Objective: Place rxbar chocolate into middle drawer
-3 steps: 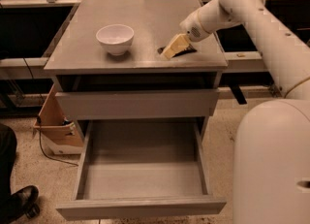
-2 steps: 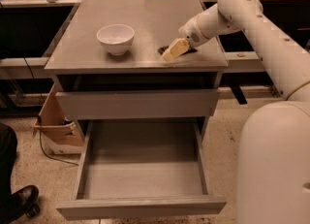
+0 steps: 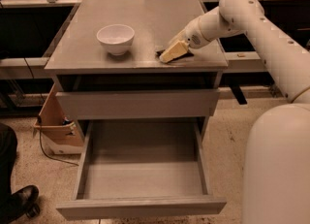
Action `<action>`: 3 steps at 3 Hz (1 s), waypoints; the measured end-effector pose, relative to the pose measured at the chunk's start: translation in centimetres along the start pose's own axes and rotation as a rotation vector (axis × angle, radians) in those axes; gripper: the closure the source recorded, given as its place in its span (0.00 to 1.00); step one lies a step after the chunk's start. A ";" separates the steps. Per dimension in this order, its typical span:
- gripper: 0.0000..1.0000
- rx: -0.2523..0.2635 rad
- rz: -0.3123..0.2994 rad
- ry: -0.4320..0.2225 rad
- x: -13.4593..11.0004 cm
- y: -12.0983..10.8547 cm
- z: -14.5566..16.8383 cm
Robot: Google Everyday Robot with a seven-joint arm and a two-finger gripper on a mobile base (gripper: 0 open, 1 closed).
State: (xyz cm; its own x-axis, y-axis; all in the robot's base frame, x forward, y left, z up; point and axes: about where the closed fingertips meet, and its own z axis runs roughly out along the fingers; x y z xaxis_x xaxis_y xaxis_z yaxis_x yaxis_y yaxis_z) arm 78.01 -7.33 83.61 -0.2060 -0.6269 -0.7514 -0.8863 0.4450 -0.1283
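Camera view shows the middle drawer (image 3: pixel 140 206) standing open at lower centre, no bar inside. The rxbar chocolate (image 3: pixel 159 52) lies on the cabinet top (image 3: pixel 140 24), right of centre, under the gripper (image 3: pixel 168 56); whether it is grasped, I cannot tell. Lifting and placing remain.

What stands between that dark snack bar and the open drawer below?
The cabinet top and the closed upper drawer. The claw sits at the rxbar chocolate on the cabinet top; the middle drawer is pulled out below, and the white bowl stands apart.
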 end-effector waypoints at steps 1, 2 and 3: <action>0.90 0.000 0.000 0.000 -0.1 0.1 -0.2; 1.00 -0.037 -0.025 -0.005 0.4 3.1 -2.8; 1.00 -0.116 -0.089 -0.028 0.4 10.2 -8.7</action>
State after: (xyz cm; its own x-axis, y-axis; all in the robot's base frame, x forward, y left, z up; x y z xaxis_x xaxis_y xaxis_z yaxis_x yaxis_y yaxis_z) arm 65.33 -8.57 87.64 -0.1144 -0.6419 -0.7582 -0.9428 0.3108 -0.1209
